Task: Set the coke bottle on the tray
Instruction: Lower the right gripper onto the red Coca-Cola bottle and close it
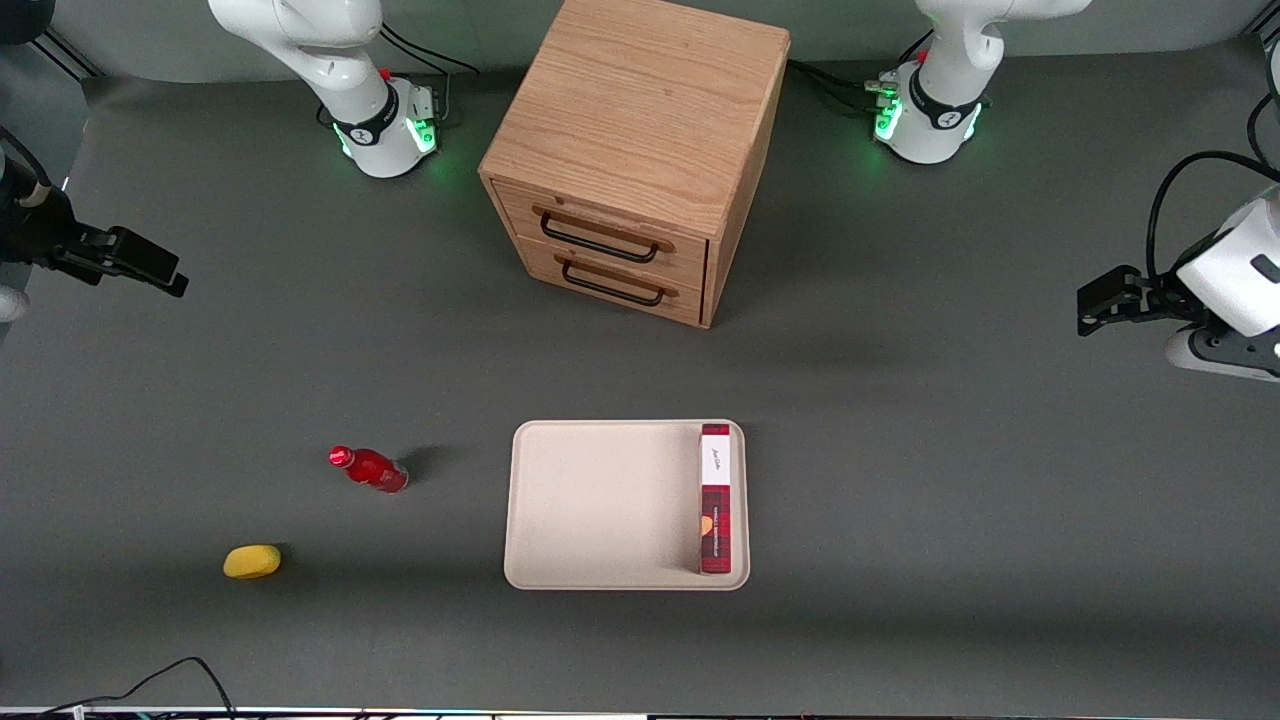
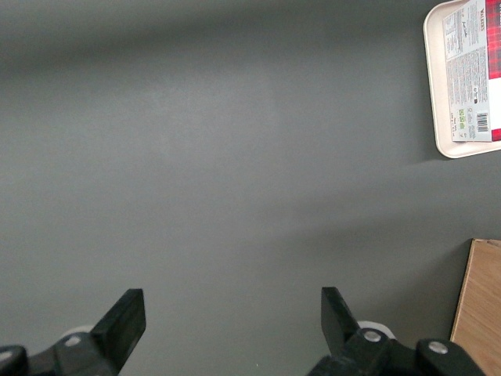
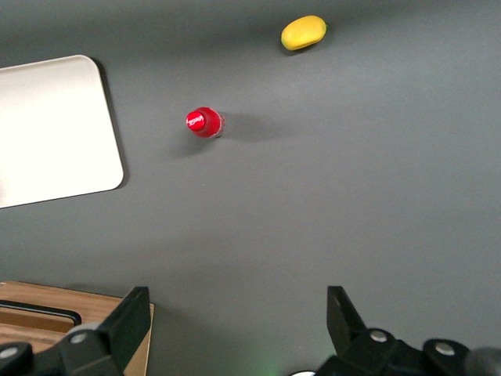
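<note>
tool (image 1: 150, 268) fingers apart, hangs high at working arm's end; coke bottle (image 1: 368, 468) upright on counter (image 1: 900, 480), nearer front camera (tray (image 1: 600, 505) just beside).

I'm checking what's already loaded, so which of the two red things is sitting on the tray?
The long red plaid box with the white label lies on the tray. The coke bottle stands on the bare table. The hand, open, is high and far from both.

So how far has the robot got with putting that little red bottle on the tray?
Nothing looks done yet. The coke bottle stands on the table beside the tray, which holds only a red plaid box. The end effector is open, holds nothing, and hangs over the working arm's end of the table, well away from the bottle. Reaching, gripping, carrying and setting down all remain.
</note>
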